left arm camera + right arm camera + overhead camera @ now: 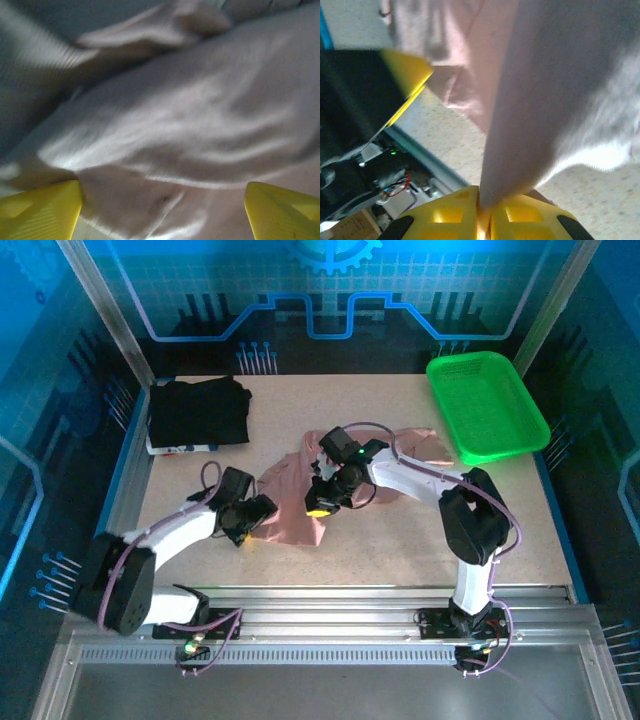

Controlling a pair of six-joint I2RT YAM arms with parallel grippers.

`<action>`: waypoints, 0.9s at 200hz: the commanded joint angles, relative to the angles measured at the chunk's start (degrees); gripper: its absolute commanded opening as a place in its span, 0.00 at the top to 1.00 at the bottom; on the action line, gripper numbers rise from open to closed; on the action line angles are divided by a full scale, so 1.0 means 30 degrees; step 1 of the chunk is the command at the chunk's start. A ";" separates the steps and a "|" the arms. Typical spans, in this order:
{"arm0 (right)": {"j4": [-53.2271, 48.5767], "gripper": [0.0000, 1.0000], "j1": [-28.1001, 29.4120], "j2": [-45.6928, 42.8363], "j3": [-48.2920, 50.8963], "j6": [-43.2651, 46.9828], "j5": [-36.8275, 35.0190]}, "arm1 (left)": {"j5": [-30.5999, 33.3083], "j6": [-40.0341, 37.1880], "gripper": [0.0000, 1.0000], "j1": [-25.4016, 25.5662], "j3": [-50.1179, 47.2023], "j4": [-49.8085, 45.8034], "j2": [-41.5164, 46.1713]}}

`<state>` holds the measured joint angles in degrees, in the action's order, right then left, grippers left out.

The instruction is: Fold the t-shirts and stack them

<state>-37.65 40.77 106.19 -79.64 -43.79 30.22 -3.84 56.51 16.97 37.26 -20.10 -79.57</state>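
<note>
Cloth lies crumpled across the middle of the table [400, 550]: the pink shirt [292, 508] spreads from the centre toward the back right, its edges uneven and partly folded over. The left claw [165, 210] sits low at the shirt's near-left edge, its yellow fingers [45, 210] spread wide with pink cloth lying between them and nothing gripped. The right claw [485, 212] is closed tight on a fold of the pink shirt, and the cloth rises from its pinched tips as a taut sheet above the tabletop. In the top view that claw is over the shirt's near middle, close to the left one. The black shirt [200, 410] lies folded in the back-left corner, well apart from the pink one, with bare table between them. A green basket [487, 405] stands at the back-right corner; its near-left corner is just beside the pink cloth, and I cannot tell whether they touch. Bare table runs along the whole near edge in front of the shirt and down the right side below the basket.
</note>
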 commanded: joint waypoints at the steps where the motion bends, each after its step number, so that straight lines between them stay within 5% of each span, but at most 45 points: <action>1: -0.1138 0.85 0.0429 -0.0099 -0.0080 -0.1345 0.0976 | 0.0435 -0.1206 0.17 -0.0710 0.1352 0.1268 -0.2121; 56: -0.0506 0.84 0.0537 0.1739 0.0040 -0.2164 0.0981 | 0.0790 -0.3883 0.21 -0.1924 0.6846 0.0379 -0.7910; 84: -0.1158 0.81 0.0589 0.1757 -0.0382 -0.1675 0.0317 | 0.0631 -0.5690 0.20 -0.2095 0.8785 -0.0593 -0.8488; 131: -0.1983 0.55 -0.0291 -0.0477 0.0731 0.0836 -0.0141 | 0.0068 -0.4483 0.03 -0.2085 0.6540 -0.2739 -0.0575; 180: -0.2839 0.19 -0.2549 -0.4200 0.1325 0.5844 -0.0859 | 0.0319 -0.0247 0.02 0.0111 0.3328 -0.8417 0.8390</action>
<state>-43.11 37.32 101.58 -76.88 -36.99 29.56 -3.51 47.35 12.16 53.25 -29.45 -64.31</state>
